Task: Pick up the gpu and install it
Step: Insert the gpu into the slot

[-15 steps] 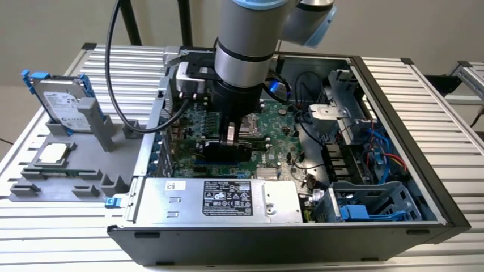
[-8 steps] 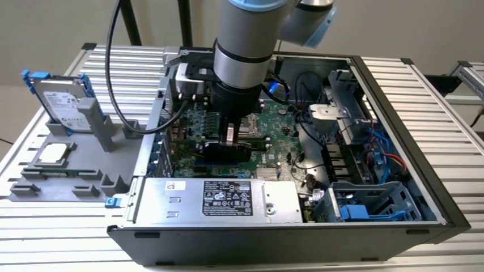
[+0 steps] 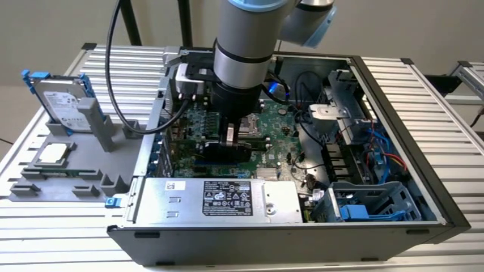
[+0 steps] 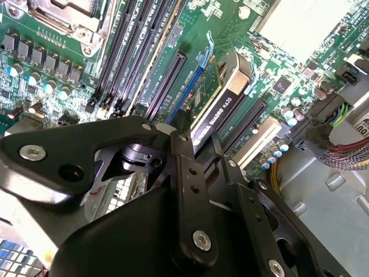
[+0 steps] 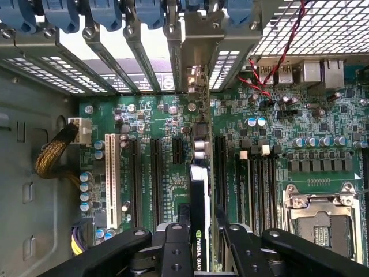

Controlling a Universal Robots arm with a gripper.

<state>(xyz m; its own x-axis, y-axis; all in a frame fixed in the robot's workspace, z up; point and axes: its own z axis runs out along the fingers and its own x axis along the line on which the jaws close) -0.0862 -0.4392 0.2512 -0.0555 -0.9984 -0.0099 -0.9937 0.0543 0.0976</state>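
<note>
Even bright overhead light; white glare on metal panel (image 4: 300, 23); claw (image 4: 190, 144) close-up soft, boards sharp; shadows faint.

Silver-grey arm (image 3: 240, 39), blue-capped joints, black screwed pincer (image 4: 190, 138).

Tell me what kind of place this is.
Probably a robotics lab bench for computer assembly: an open computer case sits on an aluminium slatted table, a grey parts fixture beside it, and the claw holds the gpu over the motherboard.
</note>
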